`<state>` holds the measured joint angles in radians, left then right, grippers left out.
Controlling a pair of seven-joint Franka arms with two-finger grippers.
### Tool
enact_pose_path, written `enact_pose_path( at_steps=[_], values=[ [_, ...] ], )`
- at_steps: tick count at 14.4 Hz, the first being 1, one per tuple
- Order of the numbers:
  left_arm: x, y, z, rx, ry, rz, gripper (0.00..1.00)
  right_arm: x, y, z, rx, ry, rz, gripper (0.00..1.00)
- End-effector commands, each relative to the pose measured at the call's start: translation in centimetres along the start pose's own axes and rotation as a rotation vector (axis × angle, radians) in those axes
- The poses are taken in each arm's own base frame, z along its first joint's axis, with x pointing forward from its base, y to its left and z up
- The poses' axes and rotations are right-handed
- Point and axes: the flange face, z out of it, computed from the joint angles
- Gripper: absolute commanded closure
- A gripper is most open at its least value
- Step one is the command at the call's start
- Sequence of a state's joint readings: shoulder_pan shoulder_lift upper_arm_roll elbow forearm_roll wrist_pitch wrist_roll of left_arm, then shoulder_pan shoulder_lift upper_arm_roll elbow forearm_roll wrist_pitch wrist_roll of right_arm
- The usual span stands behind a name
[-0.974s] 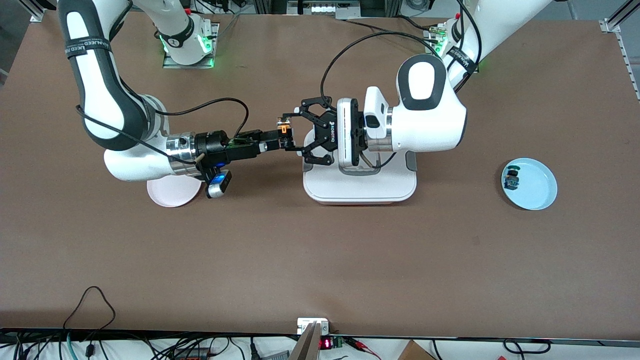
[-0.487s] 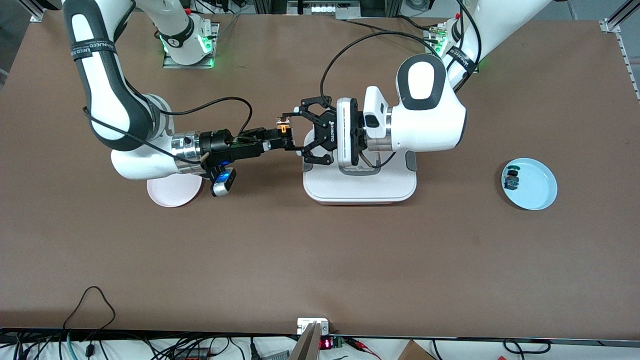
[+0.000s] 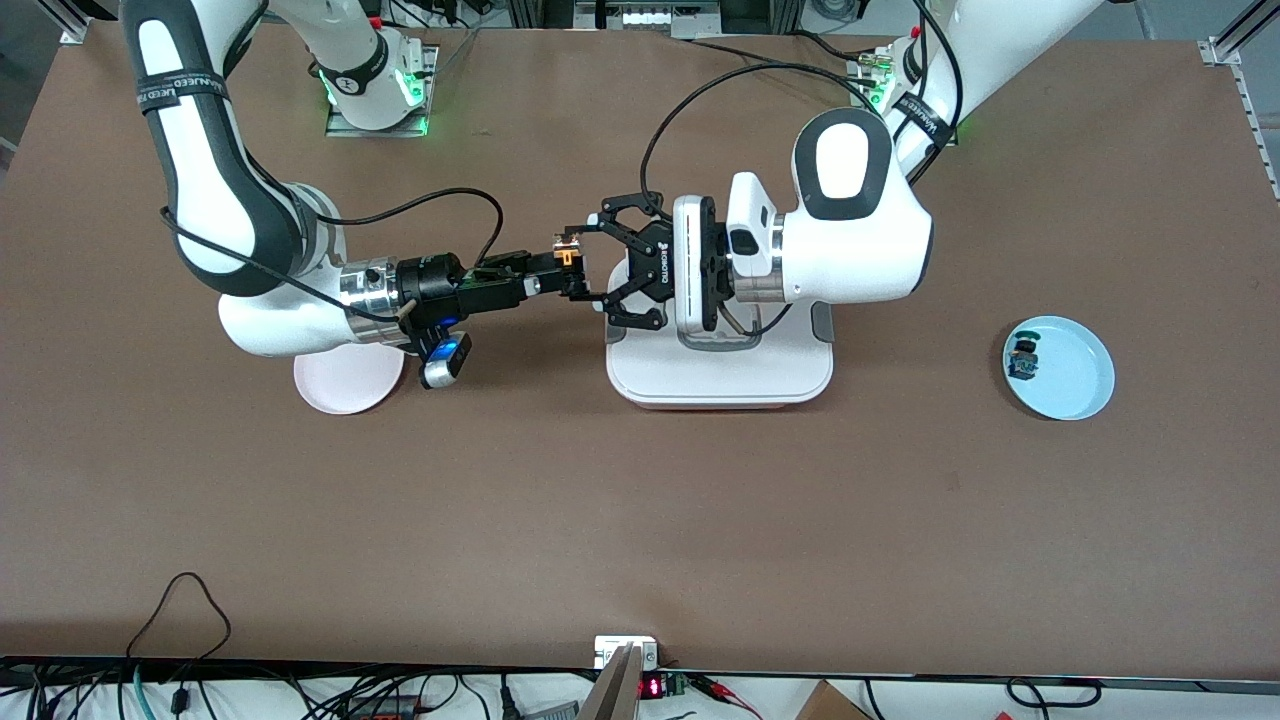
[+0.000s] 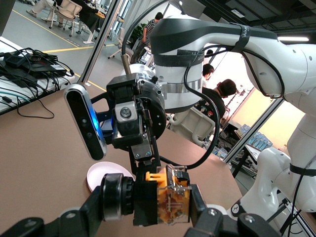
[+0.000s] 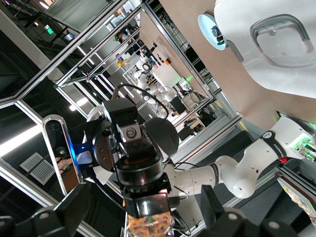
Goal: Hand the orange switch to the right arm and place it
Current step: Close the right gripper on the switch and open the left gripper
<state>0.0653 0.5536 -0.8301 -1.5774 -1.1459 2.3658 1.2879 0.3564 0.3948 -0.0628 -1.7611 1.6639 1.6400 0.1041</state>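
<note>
We are mid-handover: left gripper [image 3: 578, 268] clamps the orange switch [image 3: 566, 257]; right gripper [image 3: 548, 275], fingers spread around it, must close next.

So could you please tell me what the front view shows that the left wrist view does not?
Only the front view shows the blue plate with a small switch on it, and the white tray. Only the left wrist view shows people in the room. Both show the orange switch in the shut left gripper, the open right gripper around it, and the pink plate.
</note>
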Motion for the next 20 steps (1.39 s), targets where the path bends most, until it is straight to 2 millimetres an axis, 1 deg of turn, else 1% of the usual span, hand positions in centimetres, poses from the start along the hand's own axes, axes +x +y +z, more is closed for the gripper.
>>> enact_pose_path(
  at_steps=[1, 2, 3, 4, 6, 8, 9, 11, 14, 16, 17, 18, 19, 20],
  values=[
    [0.10, 0.33, 0.03, -0.004, 0.030, 0.011, 1.00, -1.21, 0.25, -0.08, 0.022, -0.005, 0.004, 0.00],
    [0.03, 0.32, 0.07, -0.004, 0.029, 0.009, 1.00, -1.21, 0.25, -0.08, 0.022, -0.005, 0.001, 0.03],
    [0.09, 0.32, -0.04, -0.002, 0.029, 0.011, 1.00, -1.23, 0.27, 0.01, 0.021, -0.007, 0.001, 0.14],
    [0.10, 0.32, -0.04, -0.002, 0.029, 0.011, 1.00, -1.28, 0.27, 0.01, 0.021, -0.007, 0.001, 0.29],
    [0.04, 0.26, -0.02, -0.003, 0.029, 0.010, 1.00, -1.64, -0.07, 0.01, 0.022, -0.008, -0.006, 0.44],
    [0.04, 0.26, -0.02, -0.003, 0.029, 0.010, 1.00, -1.71, -0.14, 0.01, 0.022, -0.008, -0.008, 0.46],
    [0.04, 0.26, -0.02, -0.003, 0.029, 0.010, 1.00, -1.64, -0.07, 0.01, 0.022, -0.008, -0.006, 0.49],
    [0.03, 0.32, 0.07, -0.004, 0.029, 0.010, 1.00, -1.68, -0.13, 0.11, 0.021, -0.009, -0.022, 0.60],
    [0.02, 0.38, 0.15, -0.005, 0.028, 0.009, 0.98, -1.52, 0.08, 0.10, 0.021, -0.008, -0.029, 0.69],
    [0.02, 0.39, 0.16, -0.006, 0.029, 0.008, 0.98, -1.52, 0.08, 0.10, 0.021, -0.008, -0.031, 0.71],
    [0.02, 0.39, 0.16, -0.005, 0.028, 0.007, 0.96, -1.55, 0.01, 0.12, 0.020, -0.010, -0.032, 0.72],
    [0.21, 0.64, 0.17, -0.007, 0.027, 0.000, 0.87, -1.63, -0.06, 0.12, 0.021, -0.010, -0.035, 0.72],
    [0.35, 0.69, 0.11, -0.005, 0.029, 0.011, 0.58, -1.53, 0.08, 0.12, 0.020, -0.010, -0.032, 0.72],
    [0.26, 0.75, 0.23, -0.006, 0.025, 0.027, 0.03, -1.53, 0.08, 0.12, 0.020, -0.010, -0.042, 0.72]
  ],
)
